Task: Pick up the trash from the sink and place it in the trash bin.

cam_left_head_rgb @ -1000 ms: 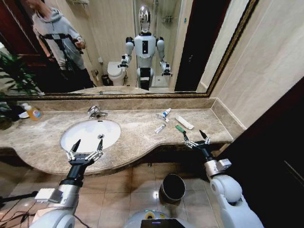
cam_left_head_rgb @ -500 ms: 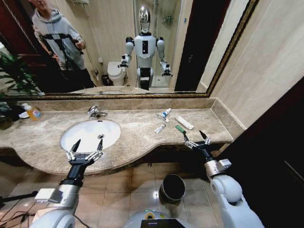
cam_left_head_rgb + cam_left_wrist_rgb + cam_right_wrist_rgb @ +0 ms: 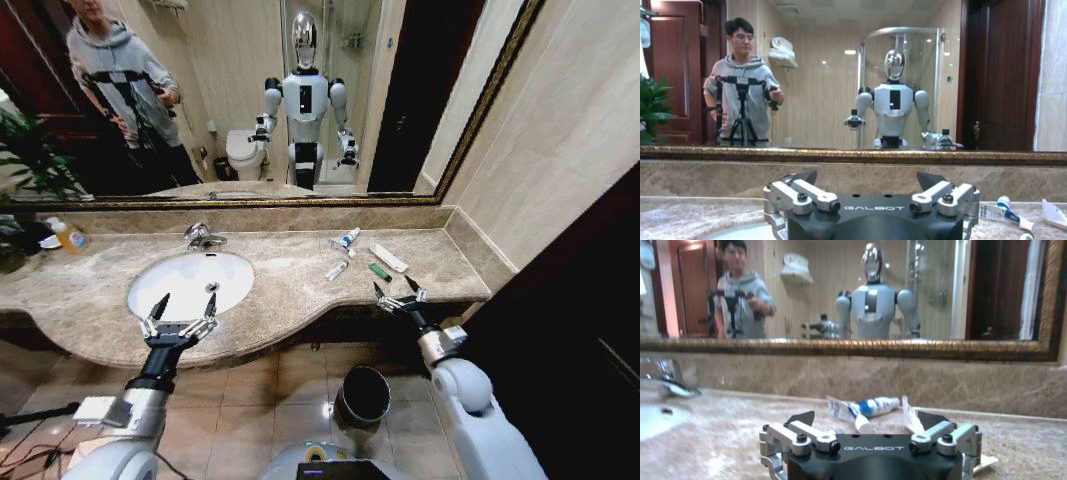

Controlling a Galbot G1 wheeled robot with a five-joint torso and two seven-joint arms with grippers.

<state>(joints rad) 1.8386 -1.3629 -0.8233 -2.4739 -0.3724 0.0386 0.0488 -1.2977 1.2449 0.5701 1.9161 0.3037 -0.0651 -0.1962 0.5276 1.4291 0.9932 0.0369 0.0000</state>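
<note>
A: Trash (image 3: 337, 270) status: nothing is being held. The right gripper (image 3: 397, 292) is hovering at the counter's front edge with its fingers spread, just short of the short green piece (image 3: 380, 271). No contact is showing.

B: And outward from there?

A: Beyond the green piece, a small tube (image 3: 337, 270) is lying flat on the marble, a blue-capped tube (image 3: 346, 239) is sitting nearer the mirror, and the flat white packet (image 3: 388, 258) is lying beside them. In the right wrist view the blue-capped tube (image 3: 863, 407) is lying straight ahead of the spread jaws. All of it is resting on the surround to the right of the sink (image 3: 190, 284), not in the basin.

B: Left side?

A: The left gripper (image 3: 180, 310) is hanging over the near rim of the sink, fingers apart, carrying nothing. The soap bottle (image 3: 69, 237) is standing well off at the far left.

B: Bin?

A: The trash bin (image 3: 364, 395) is standing on the floor tiles below the counter edge; its dark inside is giving no sign of contents. Judgement: task is at its start, every piece remaining.
</note>
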